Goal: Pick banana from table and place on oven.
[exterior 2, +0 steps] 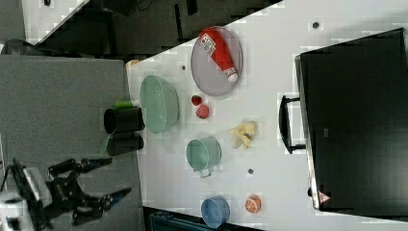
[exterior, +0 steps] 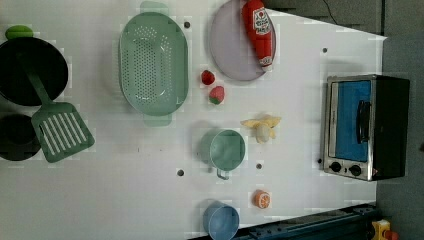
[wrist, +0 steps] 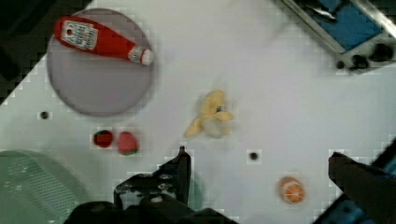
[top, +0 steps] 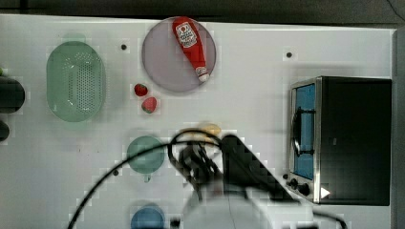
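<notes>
Nearest to us is our hand [wrist: 257, 163], its two fingers spread wide with nothing between them; we hold it high above the tabletop [wrist: 261, 93] so the wrist view takes in the whole working area before we commit to a descent. Between and beyond the fingers lies the banana [wrist: 211, 119], a pale yellow, partly peeled fruit resting free on the white surface. In the left view it sits just beside the green cup [exterior: 227, 150], between that cup and the oven [exterior: 367, 125], with bare tabletop around most of it. That open ground is why we judge a straight drop from above should work, though the cup is close enough to catch a finger.

Farther off, two strawberries [wrist: 116, 141] lie near the grey plate [wrist: 93, 88] carrying the ketchup bottle [wrist: 100, 41], all well apart from the banana.

The oven's flat black top [top: 358, 138] is bare, ready to receive the fruit.
</notes>
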{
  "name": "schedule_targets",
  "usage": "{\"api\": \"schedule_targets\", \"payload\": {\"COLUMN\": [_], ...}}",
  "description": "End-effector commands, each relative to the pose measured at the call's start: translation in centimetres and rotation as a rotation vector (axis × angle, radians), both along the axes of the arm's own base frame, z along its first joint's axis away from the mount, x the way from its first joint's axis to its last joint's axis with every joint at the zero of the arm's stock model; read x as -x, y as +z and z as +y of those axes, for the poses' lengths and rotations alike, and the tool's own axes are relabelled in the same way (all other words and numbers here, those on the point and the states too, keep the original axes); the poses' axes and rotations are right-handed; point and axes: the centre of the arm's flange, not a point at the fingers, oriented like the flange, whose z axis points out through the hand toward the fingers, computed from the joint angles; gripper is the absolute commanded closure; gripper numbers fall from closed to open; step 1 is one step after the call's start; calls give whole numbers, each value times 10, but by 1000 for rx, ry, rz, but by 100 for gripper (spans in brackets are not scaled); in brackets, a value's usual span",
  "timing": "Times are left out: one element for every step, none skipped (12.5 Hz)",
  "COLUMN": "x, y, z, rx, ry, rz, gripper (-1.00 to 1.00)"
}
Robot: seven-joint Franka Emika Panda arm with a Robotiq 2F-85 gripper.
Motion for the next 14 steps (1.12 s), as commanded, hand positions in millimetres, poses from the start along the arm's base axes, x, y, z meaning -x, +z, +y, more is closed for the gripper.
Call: {"api": "schedule_targets", "payload": {"x": [-51,-61,-71,-79,-86,-91,-93,-94,-92,-90,-87,-84,-82,-81], "y": [-112,-135,-161,-188,-215,-243,-270,-297,-321,-343,-362,-379,-395,-410], "z": [-4,-3,-2,-2,-3,-4,-4,-5,-4,-3,-2,1,3,6], "rx": [-12,-13,-15,-17,-20,-23,-26,-29,-31,-33,-36,-38,-41,-44], "ry": [20,24,28,30,29,29,29,29,30,31,34,37,40,45], "rz": [183,181,179,178,172,170,166,160,156,150,151,156,164,180], "gripper": [-100,-100,-100,-100,-100,-100,-100,-100,-100,-100,-100,-100,-100,-100]}}
